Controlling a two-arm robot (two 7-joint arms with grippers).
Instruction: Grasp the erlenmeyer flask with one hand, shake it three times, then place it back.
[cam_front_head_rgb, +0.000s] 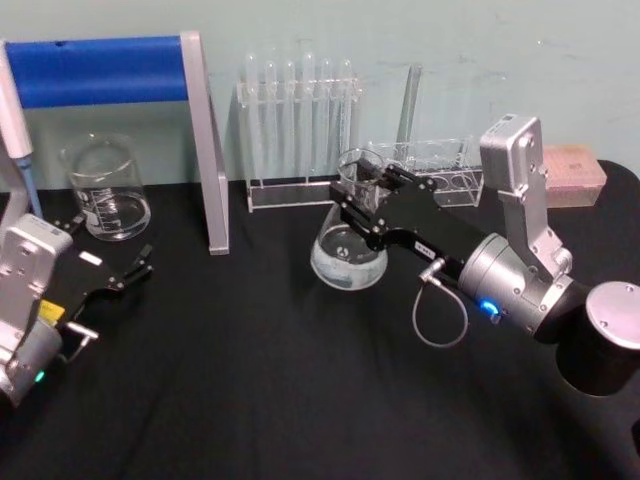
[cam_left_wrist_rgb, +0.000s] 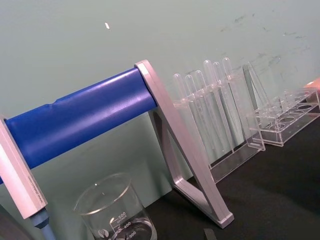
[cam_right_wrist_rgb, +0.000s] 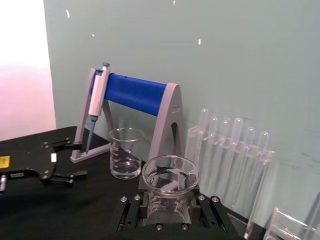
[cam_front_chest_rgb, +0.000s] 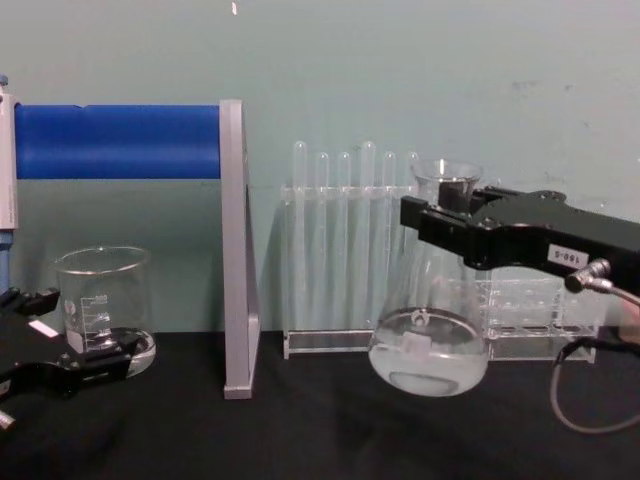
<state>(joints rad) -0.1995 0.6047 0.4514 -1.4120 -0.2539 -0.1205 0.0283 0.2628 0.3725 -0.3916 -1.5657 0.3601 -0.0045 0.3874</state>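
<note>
Nearest, at the left edge of the black cloth-covered surface (cam_front_head_rgb: 250, 390), the black two-fingered left pincer (cam_front_head_rgb: 112, 248) is parked low, fingers spread w/ nothing b/w them. Across on the right, a silver-grey cylindrical wrist (cam_front_head_rgb: 510, 285) w/ a looped grey cable (cam_front_head_rgb: 440, 325) is angled fwd, leading to the black two-fingered right pincer (cam_front_head_rgb: 368, 190) w/ a small white label.

This pincer is clamped on the narrow neck of the clear glass conical erlenmeyer flask (cam_front_head_rgb: 347, 255), just under the flared rim, so the gap is only as wide as the neck. The flask is held roughly upright near mid-surface, w/ a little clear liquid pooled in its wide base. The base hangs clear of the surface.

The step in hand is judged to be the grasp: neck secured, no shaking evident. The next move prob. calls for three short shakes w/ a firm grip, and care re the glassware close behind.

Farther back, just behind the flask, a clear acrylic rack of thin test tubes (cam_front_head_rgb: 300, 110) and a lower clear acrylic rack (cam_front_head_rgb: 435, 170) are lined up by the wall. To the left are a grey stand w/ blue bar (cam_front_head_rgb: 100, 70) and a straight-sided glass beaker (cam_front_head_rgb: 105, 190).
</note>
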